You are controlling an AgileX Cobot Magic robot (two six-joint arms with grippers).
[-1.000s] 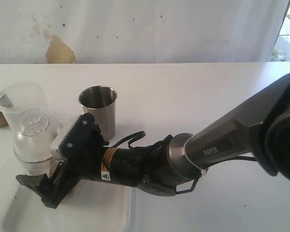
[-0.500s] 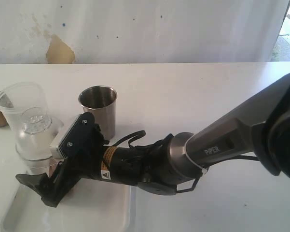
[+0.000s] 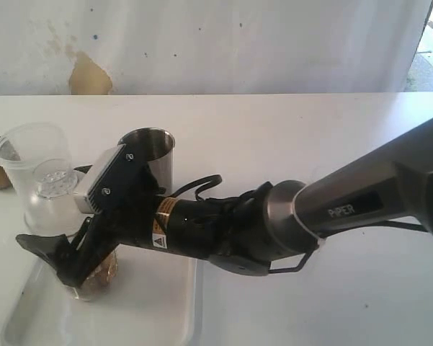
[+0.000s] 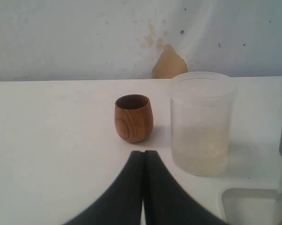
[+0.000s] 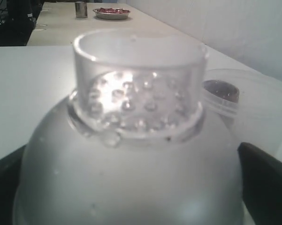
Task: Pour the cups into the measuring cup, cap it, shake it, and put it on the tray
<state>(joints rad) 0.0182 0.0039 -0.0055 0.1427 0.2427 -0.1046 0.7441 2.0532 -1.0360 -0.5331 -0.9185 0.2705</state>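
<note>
- The right gripper was open around the measuring cup. Its jaws were spread wide around the clear body below the dome cap, and in the right wrist view a dark finger showed beside the cap.
- The measuring cup stood upright on the left end of the tray. Its base, holding a brownish fill, was on the white surface.
- The left gripper was empty, fingers pressed together. It hovered over the table, short of the wooden cup and the frosted plastic cup.
- Main risk: if the jaws knocked the cup as they rose, it would likely tip, and the tray's low rim would not stop a rolling cylinder.
- The cap's neck looked perforated, so a fallen cup could leak its fill through those holes.
- Smooth clear plastic offers little friction, so a light grip might let the cup slide down or twist between the jaws.
- The frosted cup stood just beside the dome. Any sideways drift while rising could knock it.
- The steel tumbler sat right behind the gripper's wrist, so a careless pull-back could bump it over.
</note>
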